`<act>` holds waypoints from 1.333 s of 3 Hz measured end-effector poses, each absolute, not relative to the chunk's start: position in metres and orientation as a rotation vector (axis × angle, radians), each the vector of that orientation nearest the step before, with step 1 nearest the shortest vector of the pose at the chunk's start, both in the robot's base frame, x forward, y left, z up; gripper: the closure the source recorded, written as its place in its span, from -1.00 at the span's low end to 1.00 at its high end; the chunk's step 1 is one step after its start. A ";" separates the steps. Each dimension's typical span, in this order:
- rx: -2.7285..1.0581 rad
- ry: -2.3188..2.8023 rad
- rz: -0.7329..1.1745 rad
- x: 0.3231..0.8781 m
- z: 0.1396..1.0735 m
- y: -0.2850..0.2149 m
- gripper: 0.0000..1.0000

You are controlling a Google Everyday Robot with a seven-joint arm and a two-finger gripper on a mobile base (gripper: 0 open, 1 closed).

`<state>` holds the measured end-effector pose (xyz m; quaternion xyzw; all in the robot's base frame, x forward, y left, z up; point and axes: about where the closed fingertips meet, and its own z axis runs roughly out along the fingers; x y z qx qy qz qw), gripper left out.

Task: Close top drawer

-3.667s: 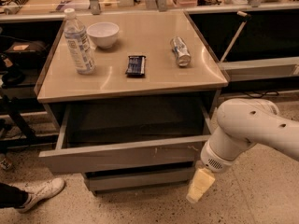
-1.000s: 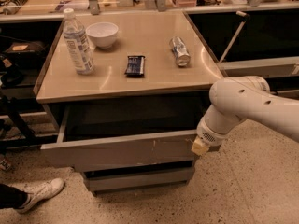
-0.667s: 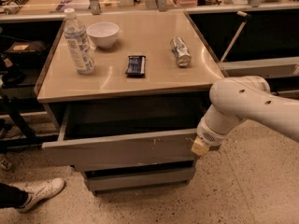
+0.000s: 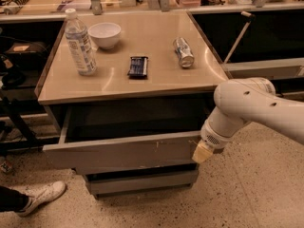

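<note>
The top drawer [image 4: 118, 151] stands pulled out beneath the desk [image 4: 156, 82], its front panel's right end seemingly touching the gripper [image 4: 201, 153], though whether its cream fingers are open or pressed together I cannot tell for certain.

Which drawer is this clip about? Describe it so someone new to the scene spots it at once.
Under the tan tabletop with the bottle, bowl and can, the top drawer is the wide grey one pulled out, showing its dark inside. The gripper sits at its front's right end. Unlike the lower drawer front, it has small white scuffs.
</note>
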<state>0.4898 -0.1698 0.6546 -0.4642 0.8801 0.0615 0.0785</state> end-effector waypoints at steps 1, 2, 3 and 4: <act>-1.390 2.635 0.184 0.490 0.655 -0.170 -1.00; -1.390 2.635 0.184 0.490 0.655 -0.170 -1.00; -1.390 2.635 0.184 0.490 0.655 -0.170 -0.62; -1.390 2.635 0.184 0.490 0.655 -0.170 -0.16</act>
